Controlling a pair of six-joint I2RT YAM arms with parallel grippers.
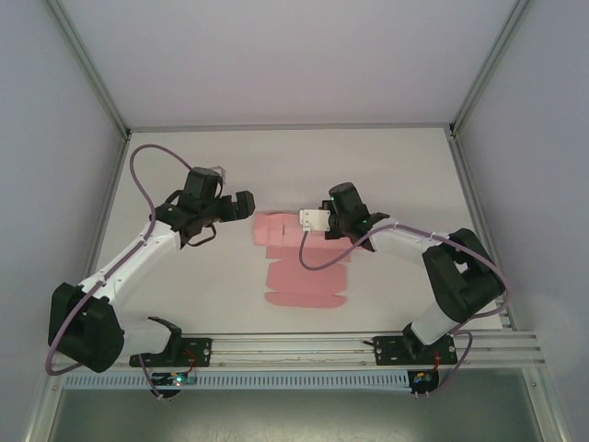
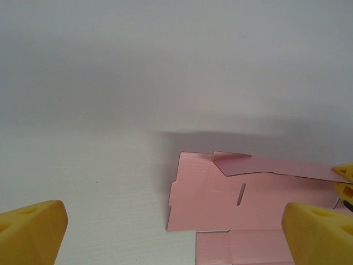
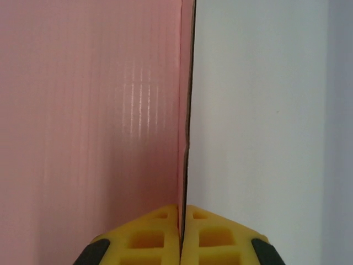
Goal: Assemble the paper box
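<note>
Right gripper (image 3: 181, 223) pinches the paper box (image 2: 220, 193) edge, early fold I reckon; left gripper (image 2: 174, 221), gaping just short, should brace it.

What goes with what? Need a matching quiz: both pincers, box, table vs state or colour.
Things:
1. left pincer
2. right pincer
3. box
4. table

States:
A. white
B. shut on the box's edge
C. open
D. pink, mostly flat sheet

Pairs: 1-C; 2-B; 3-D; 4-A
</note>
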